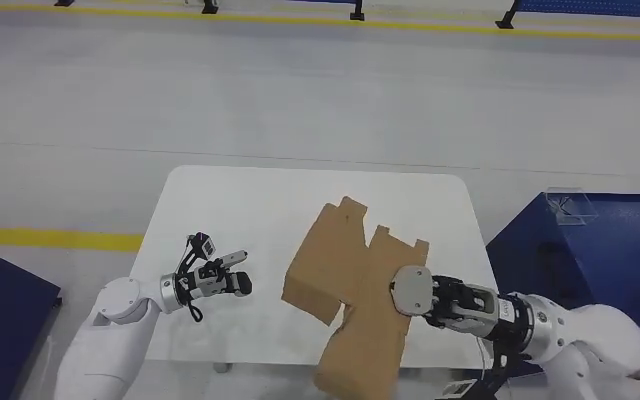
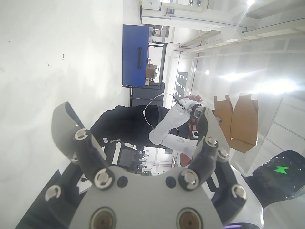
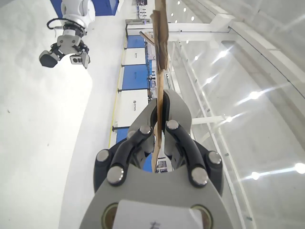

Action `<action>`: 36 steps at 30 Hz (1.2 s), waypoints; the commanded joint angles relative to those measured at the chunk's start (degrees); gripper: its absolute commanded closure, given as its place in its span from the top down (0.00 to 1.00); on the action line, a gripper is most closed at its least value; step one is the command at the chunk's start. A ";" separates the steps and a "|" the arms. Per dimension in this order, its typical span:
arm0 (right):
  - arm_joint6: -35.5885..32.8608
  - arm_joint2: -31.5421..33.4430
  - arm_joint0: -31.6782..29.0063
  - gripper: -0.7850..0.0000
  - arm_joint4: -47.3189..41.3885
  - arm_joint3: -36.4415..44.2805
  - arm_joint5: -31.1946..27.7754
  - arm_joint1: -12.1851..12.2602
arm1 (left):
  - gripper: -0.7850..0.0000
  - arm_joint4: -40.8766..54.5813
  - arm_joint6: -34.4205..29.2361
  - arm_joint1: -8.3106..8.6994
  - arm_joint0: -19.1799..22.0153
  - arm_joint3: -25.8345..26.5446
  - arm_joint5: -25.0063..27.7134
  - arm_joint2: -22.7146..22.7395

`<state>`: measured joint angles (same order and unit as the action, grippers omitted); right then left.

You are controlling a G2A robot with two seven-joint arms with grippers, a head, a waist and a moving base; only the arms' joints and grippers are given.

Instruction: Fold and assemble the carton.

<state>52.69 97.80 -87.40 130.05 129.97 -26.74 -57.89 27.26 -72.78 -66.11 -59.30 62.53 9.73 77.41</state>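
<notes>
Brown cardboard is gripped on the right: the carton (image 1: 355, 285) is taken edge-on in the right gripper (image 3: 162, 101), fingers clamped on a flat panel; it is held tilted over the right half of the white table (image 1: 230, 200), its near end overhanging the front edge; whether it touches the top cannot be told. The left gripper (image 1: 240, 278) is held over the left half, fingers apart and empty, clear of the board. To open it well, the free edge should probably be taken beside a fold line while the clamp is held firm, so panels are swung square, not buckled. The carton is seen flat, unopened, with notched flaps along its far edge.
</notes>
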 commanded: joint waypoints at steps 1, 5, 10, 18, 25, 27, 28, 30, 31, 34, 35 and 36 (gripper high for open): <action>-4.93 0.27 -0.37 0.00 -20.21 -2.00 -6.62 -0.52 | 1.00 0.00 0.00 0.00 0.00 0.00 0.00 0.00; -19.77 0.02 -1.15 0.00 -53.28 -4.29 -18.06 -1.02 | 1.00 0.00 0.00 0.00 0.00 0.00 0.00 0.00; -52.51 -4.76 -4.93 0.00 -99.48 -6.93 -16.14 -0.04 | 1.00 0.00 0.00 0.00 0.00 0.00 0.00 0.00; -91.55 -5.70 -4.22 0.00 -145.37 -10.52 6.07 2.11 | 1.00 0.00 0.00 0.00 0.00 0.00 0.00 0.00; -92.22 -9.31 -3.78 0.00 -147.79 -11.78 11.18 1.83 | 1.00 0.00 0.00 0.00 0.00 0.00 0.00 0.00; -92.22 -9.31 -3.78 0.00 -147.79 -11.78 11.18 1.83 | 1.00 0.00 0.00 0.00 0.00 0.00 0.00 0.00; -92.22 -9.31 -3.78 0.00 -147.79 -11.78 11.18 1.83 | 1.00 0.00 0.00 0.00 0.00 0.00 0.00 0.00; -92.22 -9.31 -3.78 0.00 -147.79 -11.78 11.18 1.83 | 1.00 0.00 0.00 0.00 0.00 0.00 0.00 0.00; -92.22 -9.31 -3.78 0.00 -147.79 -11.78 11.18 1.83 | 1.00 0.00 0.00 0.00 0.00 0.00 0.00 0.00; -92.22 -9.31 -3.78 0.00 -147.79 -11.78 11.18 1.83 | 1.00 0.00 0.00 0.00 0.00 0.00 0.00 0.00; -92.42 -11.00 -4.47 0.00 -152.37 -12.26 13.40 1.62 | 1.00 1.34 0.29 -0.03 -0.27 0.57 -0.21 0.22; -93.66 -12.58 -3.99 0.00 -155.66 -12.75 16.21 1.51 | 1.00 1.62 0.46 0.09 -0.31 1.24 0.57 0.81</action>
<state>-39.92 87.40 -91.66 -18.88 117.70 -14.43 -56.25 28.06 -72.53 -66.11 -59.52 63.08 9.67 77.71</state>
